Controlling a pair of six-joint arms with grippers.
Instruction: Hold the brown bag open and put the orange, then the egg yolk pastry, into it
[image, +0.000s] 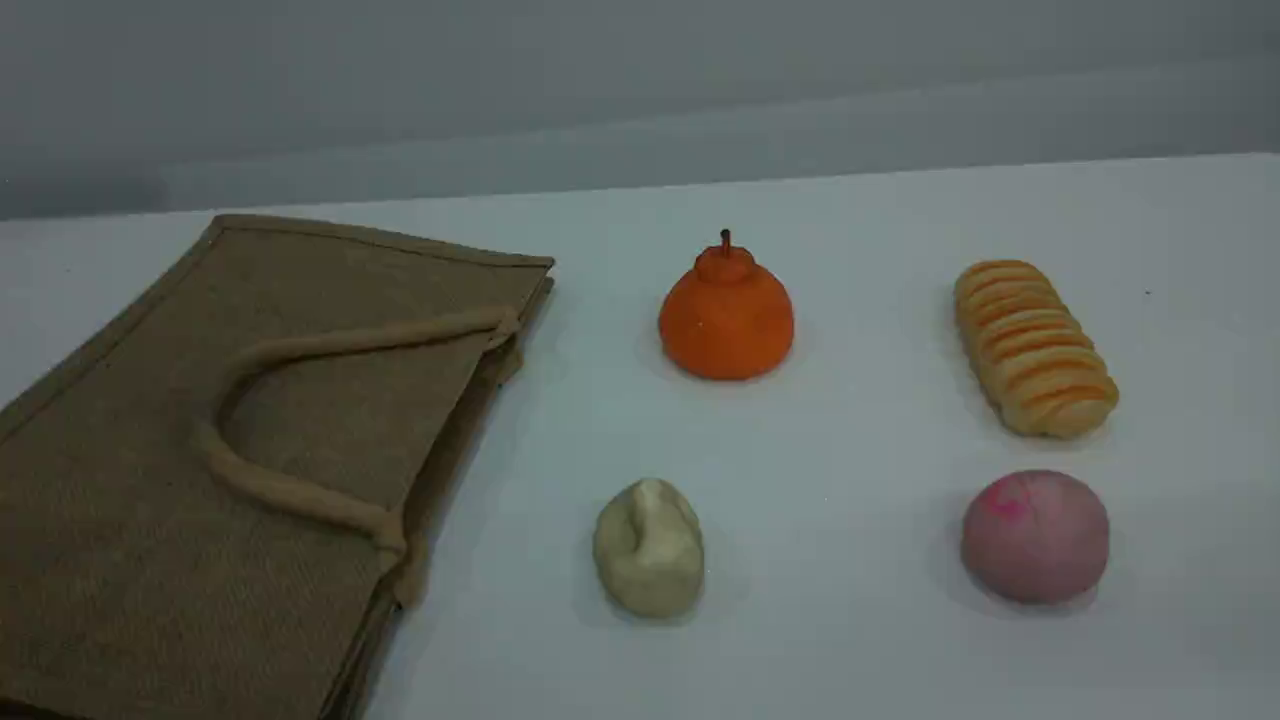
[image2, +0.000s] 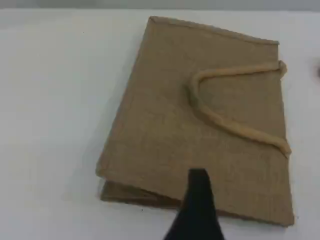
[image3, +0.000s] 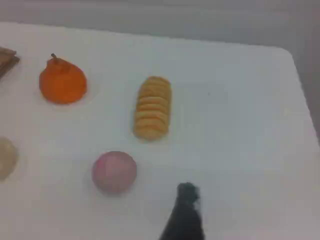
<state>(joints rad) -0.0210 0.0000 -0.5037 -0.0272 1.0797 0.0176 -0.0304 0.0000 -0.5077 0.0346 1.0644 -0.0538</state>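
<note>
brown bag cropped bottom-left, second handle hidden

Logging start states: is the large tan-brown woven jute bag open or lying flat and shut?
Flat and shut. The tan-brown woven jute bag lies on its side, its rope handle resting on top; nothing props its mouth open.

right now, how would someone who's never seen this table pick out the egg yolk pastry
Start at the large tan-brown woven jute bag lying flat on the left of the white table. Just right of its near end sits the small pale cream-yellow lumpy egg yolk pastry, in front of the bright orange stemmed fruit. Unlike the smooth pink-tinted round bun to its right, it is creased on top.
</note>
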